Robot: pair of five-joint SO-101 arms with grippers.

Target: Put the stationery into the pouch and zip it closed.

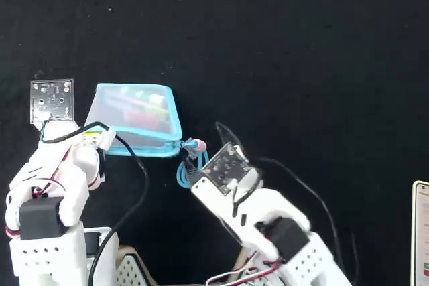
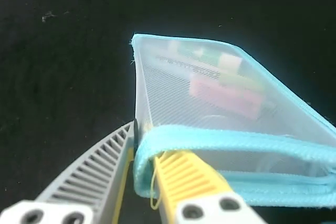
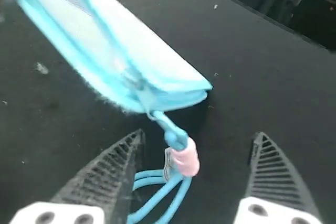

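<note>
The left gripper is pressed together on the pouch, one grey finger and one yellow finger pinching the blue-trimmed corner at one end of its zip edge. The right gripper sits at the opposite end of that edge, with its two dark fingers spread wide and touching nothing. Between them lie the single zip pull, with its one pink bead, and the one blue cord loop hanging from it. The pull sits just off the pouch corner.

There is one pouch, a translucent one with light blue edging, held up over the black table by the left gripper. The stationery is inside it: through the mesh show a pink piece, a green piece and a pale piece, but their exact number cannot be told.
</note>
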